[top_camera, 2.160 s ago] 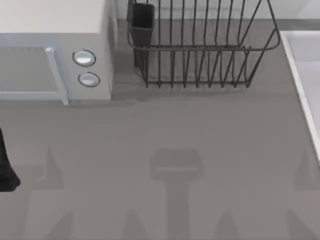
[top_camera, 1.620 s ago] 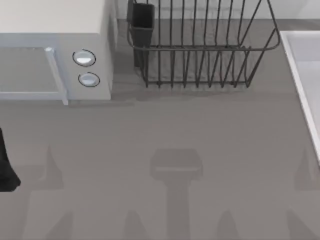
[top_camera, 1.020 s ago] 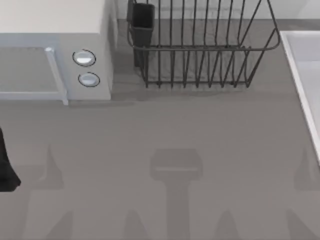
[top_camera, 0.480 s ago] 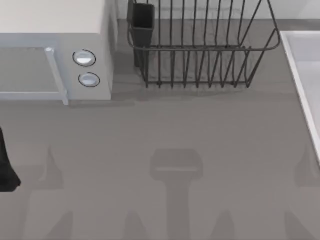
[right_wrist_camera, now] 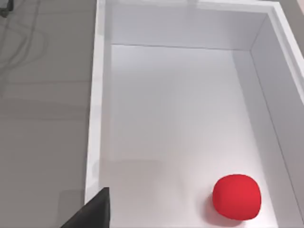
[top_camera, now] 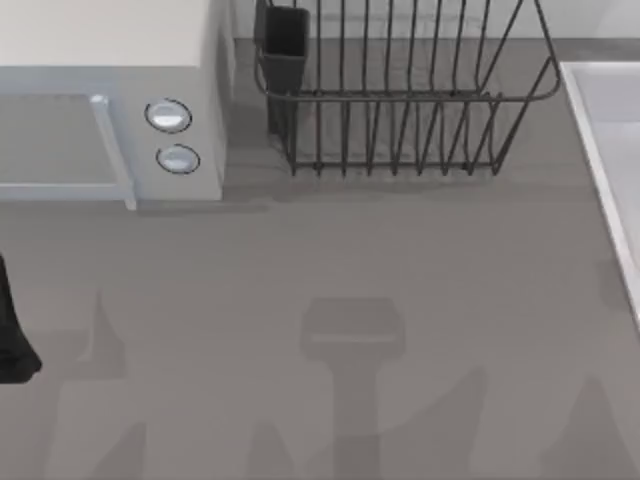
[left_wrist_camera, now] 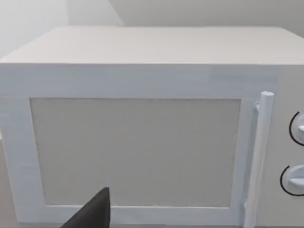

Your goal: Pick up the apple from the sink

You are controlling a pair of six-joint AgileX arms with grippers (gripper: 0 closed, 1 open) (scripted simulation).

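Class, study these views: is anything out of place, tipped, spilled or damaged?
Only the apple stands out: it lies loose on the floor of the sink, near one wall. The microwave door looks closed, and the dish rack stands upright. Nothing is spilled or broken.

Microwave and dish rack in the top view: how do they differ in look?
The microwave is a closed white box with two round knobs; the dish rack is an open basket of dark wires. The microwave sits at the table's left, the dish rack toward its right. Both stand along the far edge.
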